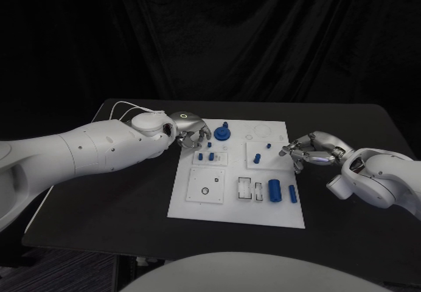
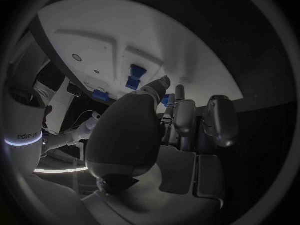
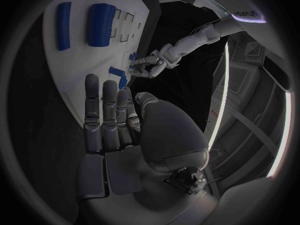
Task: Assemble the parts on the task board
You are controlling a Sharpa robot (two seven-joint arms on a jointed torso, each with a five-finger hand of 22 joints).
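Both hands hover empty, fingers loosely apart: left hand [image 1: 188,135] over the task board [image 1: 198,204], right hand [image 1: 309,152] beside it. Best descend slowly onto the small blue pegs [image 1: 205,157].

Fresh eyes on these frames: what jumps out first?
The white task board stands out in the middle of the black table, dotted with small blue parts; the biggest are a blue cylinder near its front right and a knobbed blue piece at its far edge. The left robot hand hovers over the board's far left corner, and the right robot hand sits at its right edge, holding nothing.
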